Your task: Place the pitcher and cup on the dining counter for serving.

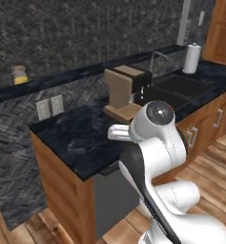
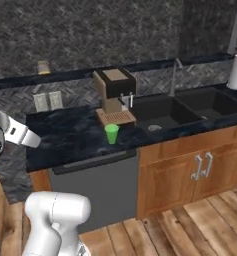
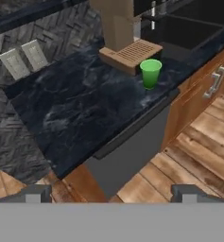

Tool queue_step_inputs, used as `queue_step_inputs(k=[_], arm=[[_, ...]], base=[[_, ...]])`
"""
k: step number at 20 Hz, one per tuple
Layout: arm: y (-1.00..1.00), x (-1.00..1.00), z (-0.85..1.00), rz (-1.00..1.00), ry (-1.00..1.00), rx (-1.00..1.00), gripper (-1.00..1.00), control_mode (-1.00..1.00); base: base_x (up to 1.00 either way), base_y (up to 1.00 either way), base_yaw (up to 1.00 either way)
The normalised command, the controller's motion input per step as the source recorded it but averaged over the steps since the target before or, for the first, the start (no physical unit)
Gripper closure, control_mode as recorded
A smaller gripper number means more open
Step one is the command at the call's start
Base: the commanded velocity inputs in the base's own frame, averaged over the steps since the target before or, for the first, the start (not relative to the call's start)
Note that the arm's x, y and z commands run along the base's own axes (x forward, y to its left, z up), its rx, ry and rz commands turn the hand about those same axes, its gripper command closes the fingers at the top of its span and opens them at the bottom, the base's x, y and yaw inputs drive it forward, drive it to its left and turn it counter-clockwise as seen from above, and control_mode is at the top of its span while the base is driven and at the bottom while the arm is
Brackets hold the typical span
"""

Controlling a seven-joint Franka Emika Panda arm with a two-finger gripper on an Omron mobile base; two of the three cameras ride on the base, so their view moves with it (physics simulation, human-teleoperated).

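Observation:
The small green cup [image 3: 150, 72] stands upright on the dark marbled worktop [image 3: 80, 113], just in front of the coffee machine's drip tray; it also shows as the cup [image 2: 111, 134] near the worktop's front edge. My gripper [image 3: 111, 194] hangs open and empty, high above the floor in front of the worktop and well short of the cup. A small orange-yellow pitcher [image 1: 20, 75] with a tan top sits far back on the dark-topped ledge [image 1: 71, 74], seen again as the pitcher [image 2: 43, 67]. The dining counter's slab is hidden.
A brown boxy coffee machine [image 2: 114, 95] stands beside a dark sink [image 2: 182, 110] with a faucet. A paper towel roll [image 1: 191, 58] stands at the far right. Two wall outlets [image 3: 23, 59] sit on the herringbone backsplash. Wooden cabinets and a grey dishwasher front [image 3: 132, 156] lie below.

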Motion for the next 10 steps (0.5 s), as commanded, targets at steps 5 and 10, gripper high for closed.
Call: queue_step_inputs(k=[5, 10], arm=[[0.00, 0.00, 0.00, 0.00, 0.00, 0.00, -1.00, 1.00], [0.00, 0.00, 0.00, 0.00, 0.00, 0.00, -1.00, 1.00]], base=[[0.16, -0.88, 0.55], [0.21, -0.95, 0.39]])
